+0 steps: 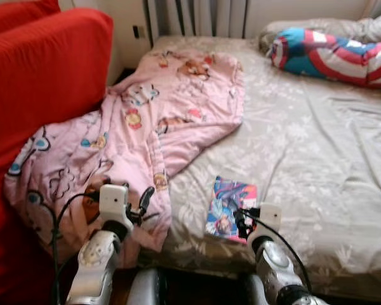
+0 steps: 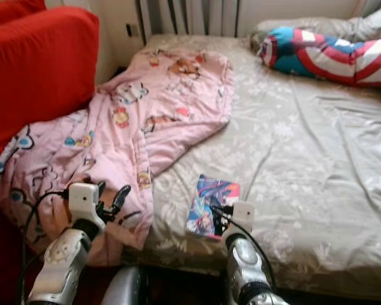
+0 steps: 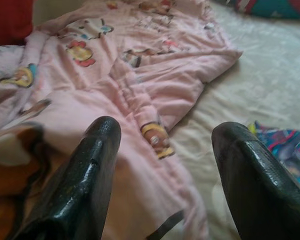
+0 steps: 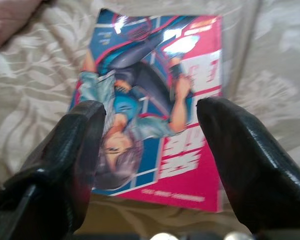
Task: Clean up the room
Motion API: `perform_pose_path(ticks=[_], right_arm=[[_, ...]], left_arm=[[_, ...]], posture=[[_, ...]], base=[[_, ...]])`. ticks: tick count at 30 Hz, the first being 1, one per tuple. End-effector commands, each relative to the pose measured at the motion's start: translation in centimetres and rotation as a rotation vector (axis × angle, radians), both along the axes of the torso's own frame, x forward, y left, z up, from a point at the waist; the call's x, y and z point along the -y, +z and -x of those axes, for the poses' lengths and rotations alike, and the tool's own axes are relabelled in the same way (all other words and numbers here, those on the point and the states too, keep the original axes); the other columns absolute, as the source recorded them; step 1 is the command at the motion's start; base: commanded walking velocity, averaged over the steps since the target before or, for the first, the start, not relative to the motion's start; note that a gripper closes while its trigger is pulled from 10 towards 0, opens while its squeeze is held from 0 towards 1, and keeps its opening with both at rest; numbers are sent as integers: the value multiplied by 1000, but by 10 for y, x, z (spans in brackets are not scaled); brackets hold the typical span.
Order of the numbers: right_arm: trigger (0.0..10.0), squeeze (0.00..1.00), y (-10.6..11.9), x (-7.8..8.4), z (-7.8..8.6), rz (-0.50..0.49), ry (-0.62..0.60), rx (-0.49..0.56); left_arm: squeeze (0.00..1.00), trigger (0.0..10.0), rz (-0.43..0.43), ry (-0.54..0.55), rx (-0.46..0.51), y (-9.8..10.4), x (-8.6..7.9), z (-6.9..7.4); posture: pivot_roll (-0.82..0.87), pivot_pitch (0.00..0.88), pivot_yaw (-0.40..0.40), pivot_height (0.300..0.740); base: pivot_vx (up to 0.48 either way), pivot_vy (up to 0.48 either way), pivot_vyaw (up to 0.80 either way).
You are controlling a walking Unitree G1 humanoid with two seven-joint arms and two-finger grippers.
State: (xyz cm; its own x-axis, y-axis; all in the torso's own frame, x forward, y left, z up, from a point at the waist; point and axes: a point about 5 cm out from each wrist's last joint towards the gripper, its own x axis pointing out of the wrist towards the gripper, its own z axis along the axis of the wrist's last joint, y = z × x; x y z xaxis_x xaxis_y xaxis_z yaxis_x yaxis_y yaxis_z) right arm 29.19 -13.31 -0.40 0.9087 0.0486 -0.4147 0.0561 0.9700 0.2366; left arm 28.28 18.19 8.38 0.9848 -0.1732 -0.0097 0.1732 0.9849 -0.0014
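A glossy comic book [image 1: 230, 207] with a blue and pink cover lies flat near the bed's front edge. My right gripper [image 1: 241, 223] hovers just above its near edge, open, with the book [image 4: 155, 115] showing between its two black fingers [image 4: 245, 160]. A crumpled pink cartoon-print blanket [image 1: 146, 127] spreads over the left side of the bed and spills over the corner. My left gripper [image 1: 143, 202] is open over the blanket's lower folds [image 3: 155, 100], holding nothing.
A red sofa [image 1: 38, 82] stands close on the left against the blanket. The beige floral sheet [image 1: 305, 146] covers the mattress. A star-and-stripe shield pillow [image 1: 333, 56] lies at the head, before grey pillows [image 1: 317, 27]. Curtains [image 1: 197, 16] hang behind.
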Motion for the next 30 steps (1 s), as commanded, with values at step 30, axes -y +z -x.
perform_pose_path(ticks=[30], right_arm=[[10000,0,6,22,-12,-427,-243,-25]], left_arm=[[0,10000,-35,-8,-93,1,-9,32]], posture=[[123,245,71,587]], base=[[0,0,0]])
